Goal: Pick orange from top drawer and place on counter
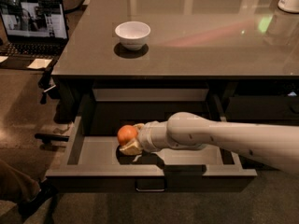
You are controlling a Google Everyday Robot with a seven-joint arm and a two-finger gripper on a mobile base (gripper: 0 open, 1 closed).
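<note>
My tool is down inside the top drawer, closed snug around the orange so it cannot roll away. The surface is up above my tool, where the orange must go.

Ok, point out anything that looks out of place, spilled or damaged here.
Nothing stands out. The top drawer is open and sits square, the hand is inside it closed around the orange, and the white bowl sits upright on the counter. No spills or damage show.
</note>
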